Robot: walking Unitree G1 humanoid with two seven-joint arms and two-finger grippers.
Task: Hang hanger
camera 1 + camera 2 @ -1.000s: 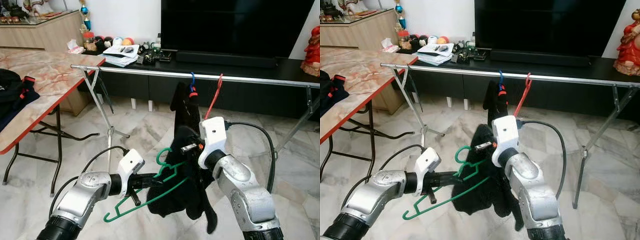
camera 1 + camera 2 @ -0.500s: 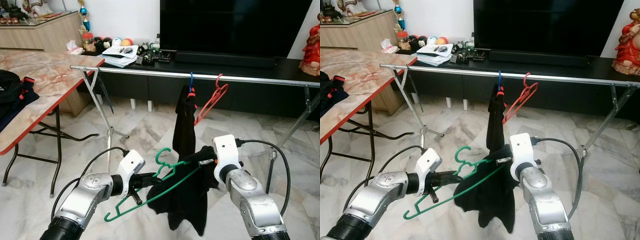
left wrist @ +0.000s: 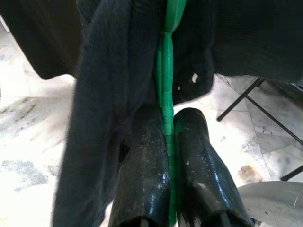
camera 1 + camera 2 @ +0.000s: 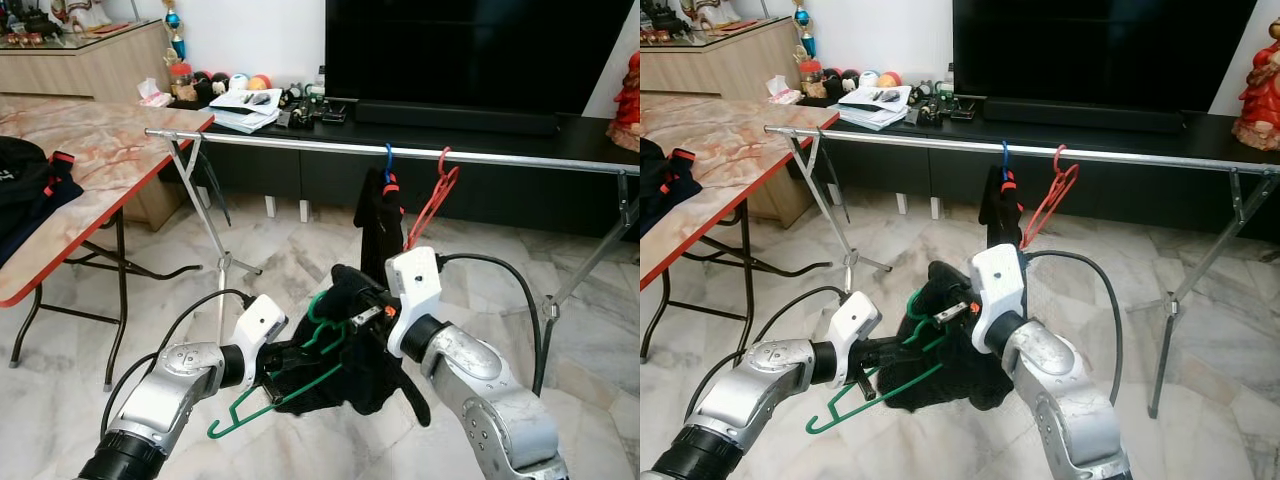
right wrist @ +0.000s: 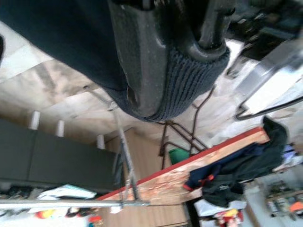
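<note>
My left gripper (image 4: 296,358) is shut on a green hanger (image 4: 262,400) low in front of me; in the left wrist view both black fingers (image 3: 144,156) pinch its green bar (image 3: 167,71). A black garment (image 4: 365,365) is bunched over the hanger, next to its hook (image 4: 318,305). My right gripper (image 4: 358,300) is shut on this garment from the right, with dark knit fabric (image 5: 189,78) wrapped round its fingers (image 5: 142,56). Behind runs a silver rail (image 4: 300,145) carrying a blue hanger with black clothing (image 4: 378,205) and a bare red hanger (image 4: 432,198).
A red-edged marble-pattern table (image 4: 100,140) with dark clothes (image 4: 25,185) stands at the left. The rack's crossed legs (image 4: 215,235) and right leg (image 4: 592,262) stand on the marble floor. A black TV console (image 4: 500,130) lies behind the rail.
My right gripper has swung back left with the black garment, bunching it over the green hanger near the hook. The left gripper holds the hanger in about the same place.
</note>
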